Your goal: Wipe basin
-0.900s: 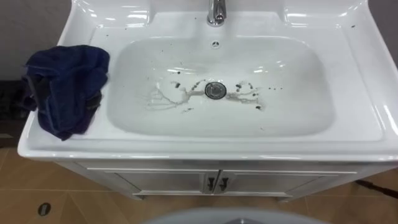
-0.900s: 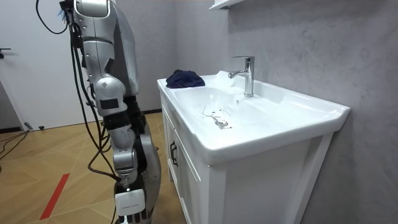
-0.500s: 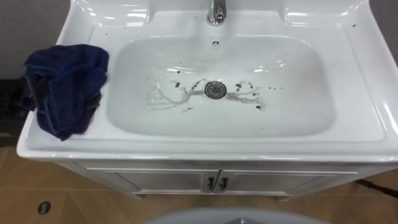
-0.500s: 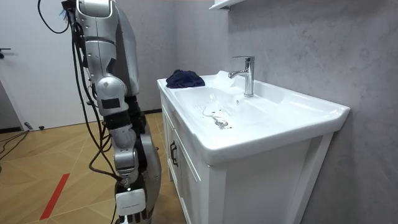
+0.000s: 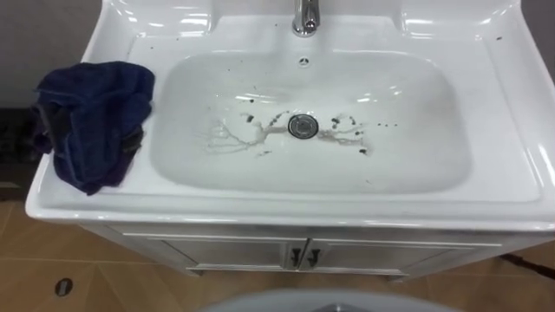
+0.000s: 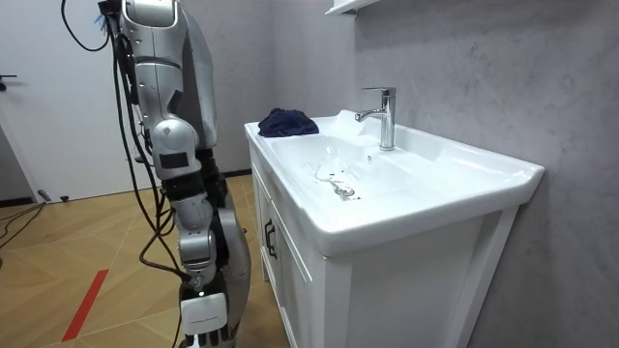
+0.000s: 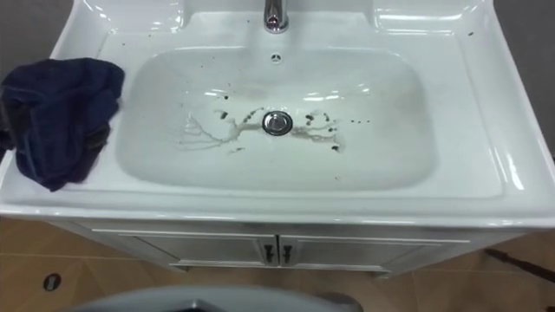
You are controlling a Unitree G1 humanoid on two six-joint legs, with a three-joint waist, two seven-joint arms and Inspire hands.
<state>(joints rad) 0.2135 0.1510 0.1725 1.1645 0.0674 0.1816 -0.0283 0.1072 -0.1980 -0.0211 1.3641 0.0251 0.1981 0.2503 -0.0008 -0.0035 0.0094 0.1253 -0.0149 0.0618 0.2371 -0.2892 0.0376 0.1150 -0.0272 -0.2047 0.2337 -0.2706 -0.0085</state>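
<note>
Your right hand [image 6: 201,319] hangs at your side, open or closed I cannot tell, so first lift the blue cloth [image 5: 91,121] off the left rim of the basin [image 5: 286,204], then scrub the dark smears [image 5: 247,134] around the drain [image 5: 301,125].

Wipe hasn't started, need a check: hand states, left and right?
Left hand: cannot be told.
Right hand: hangs beside the cabinet, cannot be told.
Cloth lies unheld on the basin rim.

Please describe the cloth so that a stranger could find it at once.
Look at the white basin with the tap at its back. On its left rim lies a dark blue cloth, crumpled, the only soft, coloured thing there.
</note>
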